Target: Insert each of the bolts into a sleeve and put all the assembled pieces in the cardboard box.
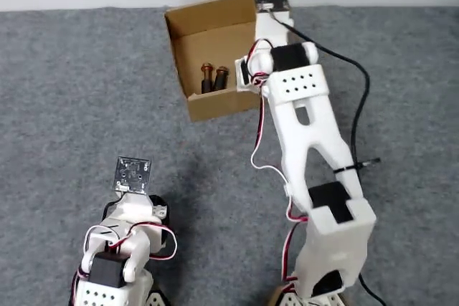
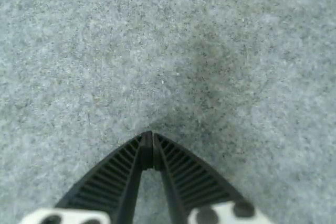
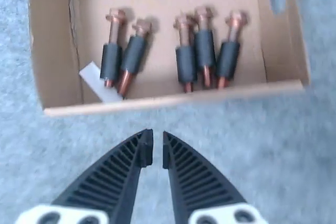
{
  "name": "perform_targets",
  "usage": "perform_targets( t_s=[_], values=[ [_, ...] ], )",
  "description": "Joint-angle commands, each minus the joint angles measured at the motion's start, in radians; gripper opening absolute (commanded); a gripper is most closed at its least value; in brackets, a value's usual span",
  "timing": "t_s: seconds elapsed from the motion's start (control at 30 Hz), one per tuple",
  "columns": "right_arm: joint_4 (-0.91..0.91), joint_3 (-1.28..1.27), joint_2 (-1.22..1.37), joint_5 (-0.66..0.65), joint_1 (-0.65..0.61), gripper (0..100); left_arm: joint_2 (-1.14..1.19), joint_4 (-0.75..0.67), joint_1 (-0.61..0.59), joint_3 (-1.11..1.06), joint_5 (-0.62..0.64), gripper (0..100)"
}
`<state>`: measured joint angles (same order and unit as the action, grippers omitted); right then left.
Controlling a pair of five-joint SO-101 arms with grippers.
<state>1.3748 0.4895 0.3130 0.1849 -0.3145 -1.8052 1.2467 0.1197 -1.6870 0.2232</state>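
Bolts, each seated in a dark sleeve, lay as five assembled pieces (image 3: pixel 202 45) on the floor of the cardboard box (image 3: pixel 173 102): two side by side toward one wall, three close together toward the other. A white slip (image 3: pixel 97 80) lay beside the pair.

The right gripper (image 3: pixel 157 145) hung over the grey felt (image 3: pixel 262 145) just outside the box's near wall, jaws all but together with a narrow slit between them and nothing held. The left gripper (image 2: pixel 152 148) hung over bare felt well apart from the box, jaws together at the tips, empty.

Judgement: the boxing step appeared finished for these five pieces, and the task looked to be at or near its end (whether further loose parts awaited could not be told). The next move called for lifting the right arm (image 1: pixel 308 127) away without knocking the box wall, then checking for remaining parts.
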Motion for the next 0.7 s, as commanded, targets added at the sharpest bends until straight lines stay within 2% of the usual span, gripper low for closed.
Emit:
perform_targets(
  t_s=[0.0,0.4,0.67],
  values=[
    [0.093,0.037,-0.130,0.075,0.002,0.8,-0.005,0.005,-0.005,0.004,-0.006,0],
    [0.392,0.037,-0.341,0.192,-0.015,0.8,-0.005,0.005,-0.005,0.004,-0.006,0],
    [0.415,0.037,-0.440,0.189,-0.001,0.8,-0.005,0.005,-0.005,0.004,-0.006,0]
  ],
)
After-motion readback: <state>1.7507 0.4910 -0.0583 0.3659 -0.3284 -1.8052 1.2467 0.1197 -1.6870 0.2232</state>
